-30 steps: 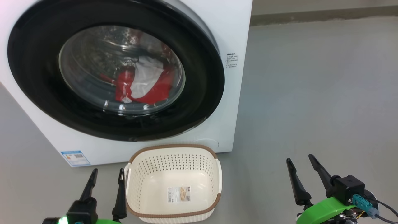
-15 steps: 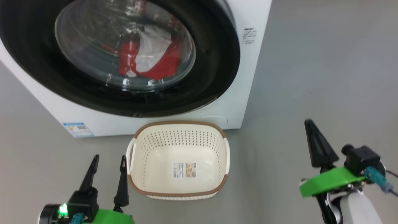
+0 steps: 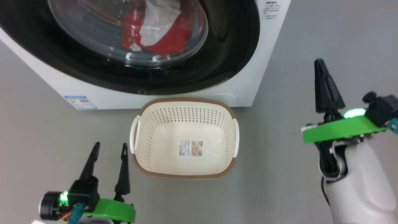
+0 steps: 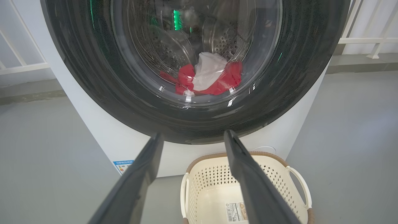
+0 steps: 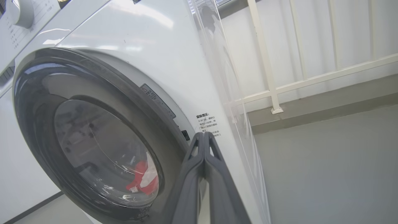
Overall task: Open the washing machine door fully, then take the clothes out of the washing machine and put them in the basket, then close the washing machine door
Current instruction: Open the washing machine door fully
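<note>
Red clothes lie behind the closed washing machine door, basket empty: we have every step left. Our left gripper gapes, right gripper pinched together, both empty.

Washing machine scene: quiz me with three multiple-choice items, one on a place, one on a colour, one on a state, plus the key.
1. Where is the basket?
A) on the floor in front of the washing machine
B) on top of it
C) inside the drum

2. What colours are the clothes?
A) blue and yellow
B) red and white
C) all black

3. How is the right gripper?
A) open
B) shut on the clothes
C) shut, holding nothing

Key:
A: it stands on the floor at the machine's front.
B: red and white fabric shows behind the door.
C: its fingers meet with nothing between them.
</note>
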{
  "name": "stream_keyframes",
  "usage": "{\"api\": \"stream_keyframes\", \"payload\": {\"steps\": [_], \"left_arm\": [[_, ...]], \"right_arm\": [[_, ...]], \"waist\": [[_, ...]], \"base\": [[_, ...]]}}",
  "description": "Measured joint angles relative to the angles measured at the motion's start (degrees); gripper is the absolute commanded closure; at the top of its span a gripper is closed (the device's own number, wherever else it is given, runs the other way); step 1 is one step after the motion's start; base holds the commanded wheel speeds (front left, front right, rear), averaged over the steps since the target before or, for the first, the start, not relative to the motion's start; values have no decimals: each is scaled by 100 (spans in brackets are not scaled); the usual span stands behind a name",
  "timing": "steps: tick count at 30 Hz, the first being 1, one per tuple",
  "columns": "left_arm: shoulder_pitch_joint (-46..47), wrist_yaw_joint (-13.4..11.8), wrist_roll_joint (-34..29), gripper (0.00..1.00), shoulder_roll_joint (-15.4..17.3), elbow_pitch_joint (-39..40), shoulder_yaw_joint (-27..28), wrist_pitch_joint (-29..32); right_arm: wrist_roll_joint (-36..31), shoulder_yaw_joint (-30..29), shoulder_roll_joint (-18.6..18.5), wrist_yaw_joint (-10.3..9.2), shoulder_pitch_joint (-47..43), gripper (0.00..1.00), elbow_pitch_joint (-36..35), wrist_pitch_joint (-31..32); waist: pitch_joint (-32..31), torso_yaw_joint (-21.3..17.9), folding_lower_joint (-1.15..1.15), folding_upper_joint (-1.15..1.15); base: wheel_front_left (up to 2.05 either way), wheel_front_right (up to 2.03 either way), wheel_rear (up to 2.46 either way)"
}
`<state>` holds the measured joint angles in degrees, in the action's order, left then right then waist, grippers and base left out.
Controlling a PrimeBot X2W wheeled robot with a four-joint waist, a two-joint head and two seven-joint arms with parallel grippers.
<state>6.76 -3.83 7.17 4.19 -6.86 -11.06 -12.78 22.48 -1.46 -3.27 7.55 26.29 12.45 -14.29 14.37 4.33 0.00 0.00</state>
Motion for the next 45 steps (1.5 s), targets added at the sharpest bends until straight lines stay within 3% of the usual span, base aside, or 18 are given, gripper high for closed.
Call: {"api": "stream_keyframes", "payload": {"steps": [8, 16, 21, 28, 37, 45], "left_arm": [[111, 0, 0, 0, 0, -73, -46, -49], [271, 8, 1, 0, -3, -171, -164, -99], [371, 34, 9, 0, -21, -249, -223, -113], [491, 62, 59, 0, -46, -347, -296, -152], [568, 109, 110, 0, -68, -466, -380, -167], [684, 115, 110, 0, -93, -469, -438, -168]], "right_arm": [[1441, 243, -220, 0, 575, 100, 319, 16], [3530, 566, -649, 0, 1452, 100, 710, 583], [4450, 790, -848, 0, 1831, 100, 934, 1004], [5303, 1037, -1069, 0, 2316, 100, 1305, 1564], [5817, 1380, -1319, 0, 2955, 100, 2013, 2210], [6505, 1160, -1317, 0, 3404, 100, 2602, 2624]], "waist": [[222, 62, 0, 0], [472, 161, 0, 0], [581, 267, 0, 0], [703, 411, 0, 0], [808, 593, 0, 0], [864, 721, 0, 0]], "base": [[0, 0, 0], [0, 0, 0], [0, 0, 0], [0, 0, 0], [0, 0, 0], [0, 0, 0]]}}
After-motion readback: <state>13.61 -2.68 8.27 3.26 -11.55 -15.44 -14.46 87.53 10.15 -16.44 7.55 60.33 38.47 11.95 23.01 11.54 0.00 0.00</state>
